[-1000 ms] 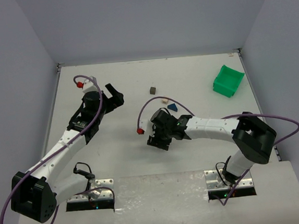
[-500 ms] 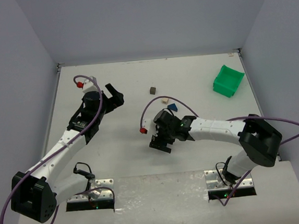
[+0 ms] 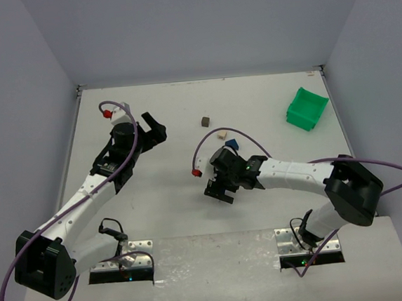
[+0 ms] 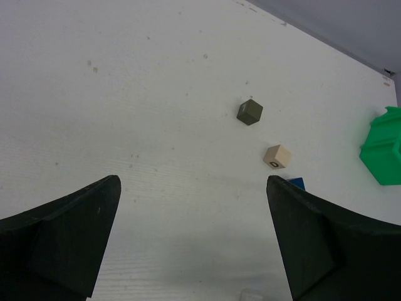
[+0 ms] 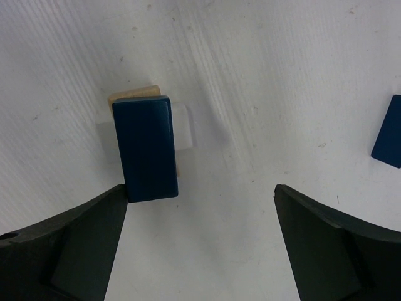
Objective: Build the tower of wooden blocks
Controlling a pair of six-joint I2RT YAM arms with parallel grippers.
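In the right wrist view a small stack stands on the table: a dark blue oblong block lies on top of a white block and a beige one. My right gripper is open and empty, and its left fingertip is next to the near end of the blue block. In the top view the right gripper hides the stack. A blue roof-shaped piece, a beige cube and a dark grey cube lie apart behind it. My left gripper is open and empty at the left.
A green bin stands at the back right. The left wrist view shows the dark cube, the beige cube, a blue corner and the bin's edge. Side walls enclose the table.
My right arm has shifted slightly to the right, with the gripper still open. The left arm has not moved.
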